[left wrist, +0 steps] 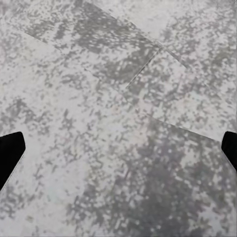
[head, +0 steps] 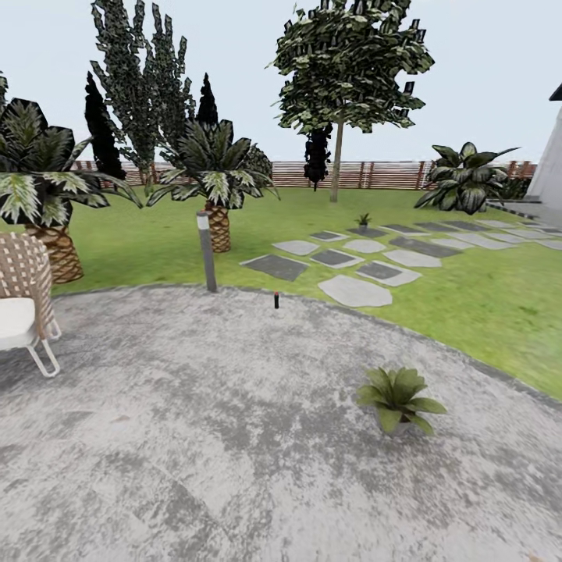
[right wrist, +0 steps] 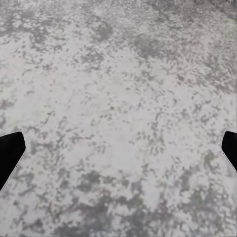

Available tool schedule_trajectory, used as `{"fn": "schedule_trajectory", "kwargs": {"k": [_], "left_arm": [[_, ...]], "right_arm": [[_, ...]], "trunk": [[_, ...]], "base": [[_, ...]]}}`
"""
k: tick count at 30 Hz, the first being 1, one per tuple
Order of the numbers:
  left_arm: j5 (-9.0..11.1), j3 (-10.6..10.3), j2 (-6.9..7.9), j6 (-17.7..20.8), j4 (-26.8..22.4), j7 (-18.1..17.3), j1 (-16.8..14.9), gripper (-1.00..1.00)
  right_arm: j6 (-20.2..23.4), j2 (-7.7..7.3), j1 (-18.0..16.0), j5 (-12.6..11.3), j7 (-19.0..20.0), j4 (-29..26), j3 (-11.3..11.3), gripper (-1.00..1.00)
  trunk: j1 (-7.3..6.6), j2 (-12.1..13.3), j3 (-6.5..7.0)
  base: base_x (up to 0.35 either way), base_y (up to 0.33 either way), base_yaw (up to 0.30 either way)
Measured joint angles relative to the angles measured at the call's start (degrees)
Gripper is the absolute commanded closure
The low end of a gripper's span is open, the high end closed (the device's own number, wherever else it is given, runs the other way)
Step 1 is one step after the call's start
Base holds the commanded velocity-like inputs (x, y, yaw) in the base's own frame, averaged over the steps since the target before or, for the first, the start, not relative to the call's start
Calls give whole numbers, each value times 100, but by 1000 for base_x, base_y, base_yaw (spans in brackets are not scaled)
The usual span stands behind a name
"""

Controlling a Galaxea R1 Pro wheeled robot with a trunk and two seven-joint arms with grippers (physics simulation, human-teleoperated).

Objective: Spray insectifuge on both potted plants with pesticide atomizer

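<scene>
Both tools, left tool (left wrist: 118,148) and right tool (right wrist: 118,148), are hanging wide over the patio (head: 195,437), holding nothing. Nearer potted plant (head: 398,400) is sitting on it, atomizer (head: 276,300) standing at its far edge, still unpicked; spraying remains.

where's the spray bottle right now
In the head view the pesticide atomizer stands upright near the patio's far edge, right of the grey post, well beyond the nearer potted plant.

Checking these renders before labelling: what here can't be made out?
- Pesticide atomizer, head view: too small and far for detail.
- Far potted plant, head view: tiny; pot indistinct.
- Wicker chair, head view: cut off by the picture edge.
- Left gripper, right gripper: fingertips cropped at frame sides.
</scene>
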Motion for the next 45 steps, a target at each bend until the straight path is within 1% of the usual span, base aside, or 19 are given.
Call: {"fn": "schedule_trajectory", "kwargs": {"k": [13,25,32,45], "left_arm": [[0,0,0,1,0,1,0,-100],[0,2,0,2,-2,4,2,-100],[0,11,0,2,-2,7,1,-100],[0,4,0,1,-1,6,0,-100]], "right_arm": [[0,2,0,0,0,-3,2,-100],[-1,12,-2,0,0,2,8,-100],[-1,12,-1,0,0,3,9,-100],[0,12,0,0,0,2,9,-100]], "trunk": [[0,0,0],[0,0,0],[0,0,0],[0,0,0]], "base": [[336,0,6],[336,10,225],[334,114,206],[319,177,14]]}}
